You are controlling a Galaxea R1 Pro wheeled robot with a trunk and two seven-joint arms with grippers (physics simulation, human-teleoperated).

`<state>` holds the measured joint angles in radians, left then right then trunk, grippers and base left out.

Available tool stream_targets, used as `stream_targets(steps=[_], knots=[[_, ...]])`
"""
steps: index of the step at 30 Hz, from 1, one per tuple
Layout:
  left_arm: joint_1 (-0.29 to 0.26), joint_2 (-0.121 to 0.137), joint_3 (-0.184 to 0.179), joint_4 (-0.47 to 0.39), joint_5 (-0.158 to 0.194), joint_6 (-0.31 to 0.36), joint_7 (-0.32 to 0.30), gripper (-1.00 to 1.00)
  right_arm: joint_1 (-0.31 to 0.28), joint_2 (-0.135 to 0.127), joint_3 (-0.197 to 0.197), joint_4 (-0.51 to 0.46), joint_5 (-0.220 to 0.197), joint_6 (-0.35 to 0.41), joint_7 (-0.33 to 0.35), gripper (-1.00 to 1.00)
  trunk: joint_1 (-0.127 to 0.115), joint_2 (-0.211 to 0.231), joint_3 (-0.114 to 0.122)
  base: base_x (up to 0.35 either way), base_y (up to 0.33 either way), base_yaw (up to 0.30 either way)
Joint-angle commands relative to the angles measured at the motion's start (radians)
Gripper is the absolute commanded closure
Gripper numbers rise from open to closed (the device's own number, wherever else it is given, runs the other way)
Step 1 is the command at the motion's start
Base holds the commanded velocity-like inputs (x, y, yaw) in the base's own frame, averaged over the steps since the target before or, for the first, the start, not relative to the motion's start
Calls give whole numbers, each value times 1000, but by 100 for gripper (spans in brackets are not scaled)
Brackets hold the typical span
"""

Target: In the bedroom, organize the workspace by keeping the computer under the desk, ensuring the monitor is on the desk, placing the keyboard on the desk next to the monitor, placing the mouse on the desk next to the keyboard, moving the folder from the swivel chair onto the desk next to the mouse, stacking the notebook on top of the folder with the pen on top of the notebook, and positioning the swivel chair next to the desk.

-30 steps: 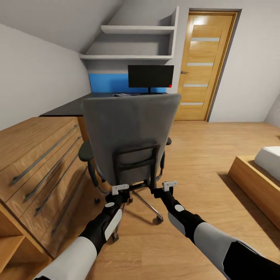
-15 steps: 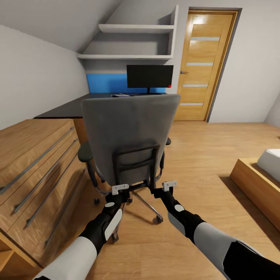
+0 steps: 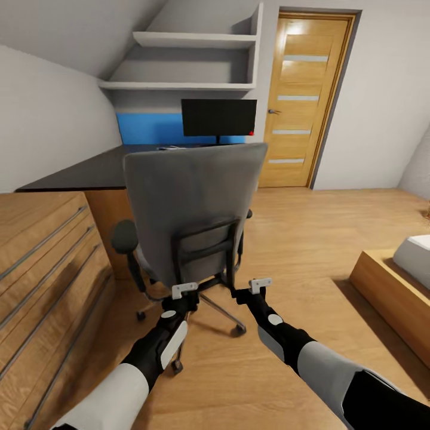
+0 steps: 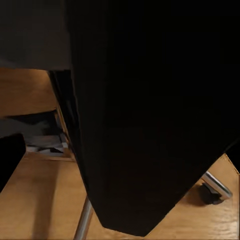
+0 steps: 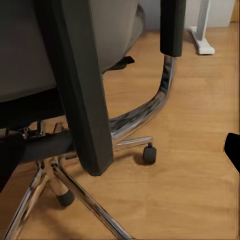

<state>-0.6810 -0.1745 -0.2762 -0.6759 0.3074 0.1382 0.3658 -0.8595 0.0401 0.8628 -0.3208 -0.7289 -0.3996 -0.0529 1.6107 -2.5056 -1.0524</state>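
swivel chair (image 3: 194, 215) is sitting on the wood floor (image 3: 310, 239), its back facing the robot, just off the desk's (image 3: 89, 173) front edge. monitor (image 3: 218, 117) is standing at the desk's back edge. left gripper (image 3: 184, 291) and right gripper (image 3: 260, 285) are reaching at the chair's lower back frame; can't tell their opening or any grip.

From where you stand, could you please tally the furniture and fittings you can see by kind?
Swivel chair: 1
Monitor: 1
Desk: 1
Wall shelves: 2
Door: 1
Drawer unit: 1
Bed: 1
Total: 8
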Motion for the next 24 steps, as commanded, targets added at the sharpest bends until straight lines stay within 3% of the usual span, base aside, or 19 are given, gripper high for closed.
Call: stream_targets(steps=[1, 10, 18, 24], knots=[[0, 0, -1, -1, 10, 4, 7, -100, -1, 0, 8, 0, -6, -4, -5, -100, 1, 0, -1, 319, -112, -84], [0, 0, -1, -1, 12, 9, 7, -100, -1, -2, 8, 0, -6, -4, -7, -100, 1, 0, -1, 133, -67, -41], [0, 0, -1, 1, 14, 9, 7, -100, -1, -2, 8, 0, -6, -4, -6, -100, 1, 0, -1, -270, -2, -1], [0, 0, 3, 4, 39, 9, 8, -100, -1, -2, 6, 2, -6, -3, -6, -100, 1, 0, -1, -271, 0, 0]])
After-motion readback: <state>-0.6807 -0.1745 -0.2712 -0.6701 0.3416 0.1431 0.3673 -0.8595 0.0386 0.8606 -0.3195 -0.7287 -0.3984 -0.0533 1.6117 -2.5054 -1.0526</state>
